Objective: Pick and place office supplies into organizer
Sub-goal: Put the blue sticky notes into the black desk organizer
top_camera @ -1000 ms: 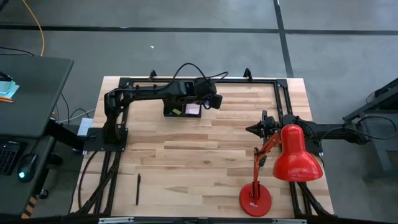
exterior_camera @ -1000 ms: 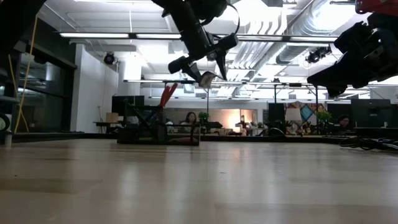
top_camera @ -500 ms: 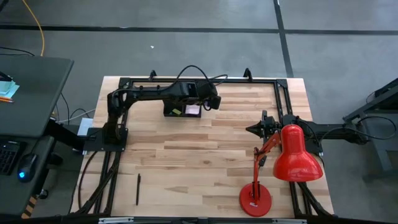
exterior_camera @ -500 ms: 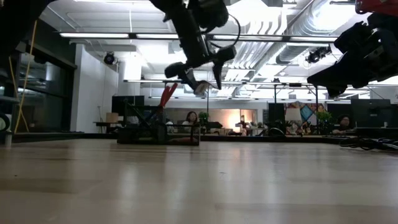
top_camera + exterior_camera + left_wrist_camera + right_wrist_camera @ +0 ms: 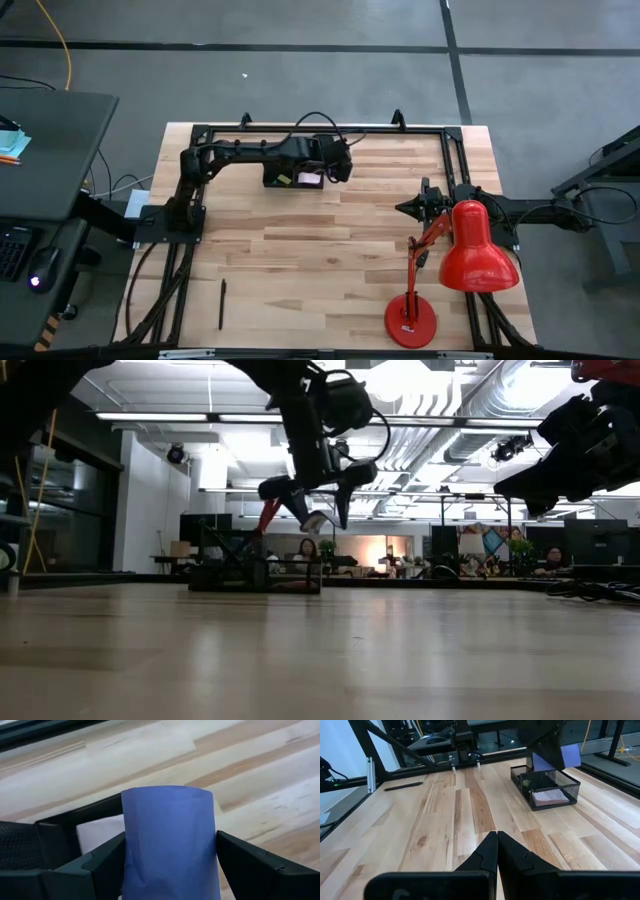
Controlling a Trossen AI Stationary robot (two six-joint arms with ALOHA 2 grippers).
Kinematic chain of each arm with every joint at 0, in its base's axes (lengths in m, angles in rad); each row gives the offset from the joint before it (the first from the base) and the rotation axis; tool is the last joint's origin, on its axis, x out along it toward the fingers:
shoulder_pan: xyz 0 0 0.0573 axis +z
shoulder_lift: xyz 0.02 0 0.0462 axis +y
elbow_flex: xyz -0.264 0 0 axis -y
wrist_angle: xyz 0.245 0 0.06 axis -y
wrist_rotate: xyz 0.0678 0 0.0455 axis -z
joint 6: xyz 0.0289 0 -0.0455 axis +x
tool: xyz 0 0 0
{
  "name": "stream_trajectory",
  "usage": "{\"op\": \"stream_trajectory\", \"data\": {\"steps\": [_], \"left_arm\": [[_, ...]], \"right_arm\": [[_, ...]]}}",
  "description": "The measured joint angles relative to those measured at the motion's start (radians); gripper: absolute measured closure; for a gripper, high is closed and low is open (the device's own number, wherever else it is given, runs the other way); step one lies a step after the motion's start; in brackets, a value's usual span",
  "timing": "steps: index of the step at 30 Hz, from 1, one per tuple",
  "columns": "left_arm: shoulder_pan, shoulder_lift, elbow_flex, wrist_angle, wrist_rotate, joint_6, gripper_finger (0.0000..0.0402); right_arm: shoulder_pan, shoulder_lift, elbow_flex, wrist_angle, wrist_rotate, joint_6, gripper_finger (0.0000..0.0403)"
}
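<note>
- Wooden table (image 5: 330,250); organizer (image 5: 296,178) at the far edge already holds a pink pad (image 5: 549,796);
- left gripper (image 5: 167,852) grips a purple pad (image 5: 169,840) above it;
- right gripper (image 5: 496,851) closed, idle;
- one pen (image 5: 222,303) left.

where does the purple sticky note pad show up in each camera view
High: hidden under the left claw.
Low: purple pad in that claw, upper middle.
Left wrist: pad fills the center between the fingers.
Right wrist: pad, upper right.
Shared landmark: organizer just below it.

Two pads (image 5: 551,796), seemingly one pen (image 5: 222,303)
</note>
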Motion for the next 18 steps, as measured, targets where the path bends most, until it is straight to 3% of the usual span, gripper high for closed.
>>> {"op": "stream_trajectory", "data": {"steps": [8,15,18], "left_arm": [[-0.043,0.0,0.0,-0.028,-0.002,-0.073,0.0126],[-0.119,0.0,0.0,0.004,-0.148,0.069,0.0126],[-0.137,0.0,0.0,0.0,-0.181,0.237,0.0126]], "right_arm": [[0.0,0.0,0.0,0.0,0.0,0.0,0.0402],[0.0,0.0,0.0,0.0,0.0,0.0,0.0402],[0.0,0.0,0.0,0.0,0.0,0.0,0.0402]]}}
